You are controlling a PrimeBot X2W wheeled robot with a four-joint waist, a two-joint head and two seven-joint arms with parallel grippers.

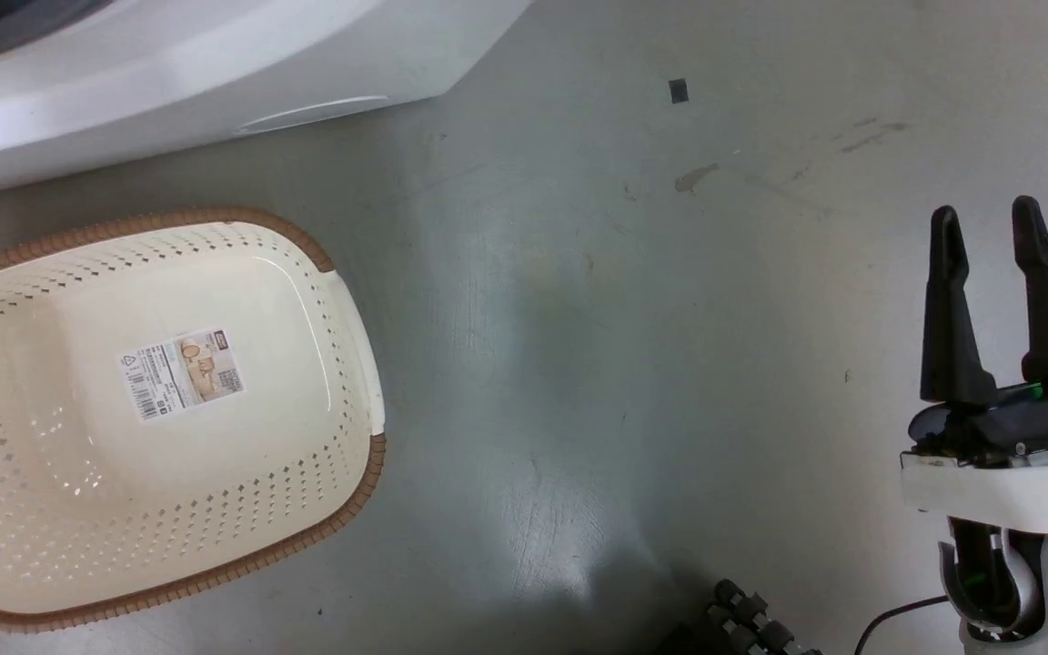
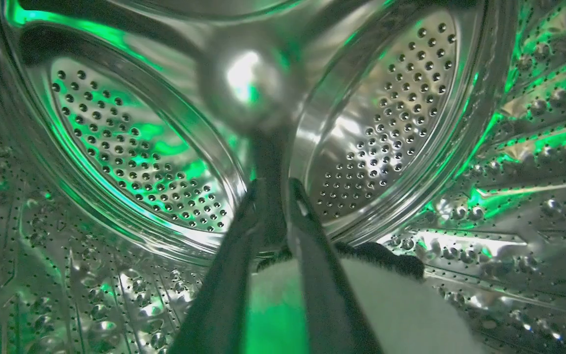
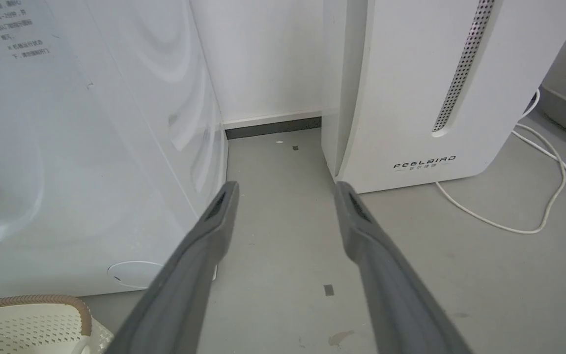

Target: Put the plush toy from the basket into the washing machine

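My left gripper (image 2: 274, 191) is inside the washing machine's shiny perforated steel drum (image 2: 386, 98). Its two dark fingers stand close together, shut on the plush toy (image 2: 401, 305), whose white fur and black patch bulge out low between and to the right of them, just above the drum wall. The washing machine (image 1: 169, 82) crosses the head view's top left, and its white front (image 3: 91, 147) shows in the right wrist view. The cream basket (image 1: 215, 218) with a brown rim lies on the floor at the left, holding nothing but its paper label. My right gripper (image 1: 985, 214) hangs open over bare floor at the right.
A white appliance (image 3: 410, 73) marked FEELBIRD stands to the right of the washer, with a narrow floor gap between them. A white cable (image 3: 533, 216) loops on the floor beside it. The basket's corner (image 3: 32, 300) shows at the right wrist view's lower left. Grey floor spreads right of the basket.
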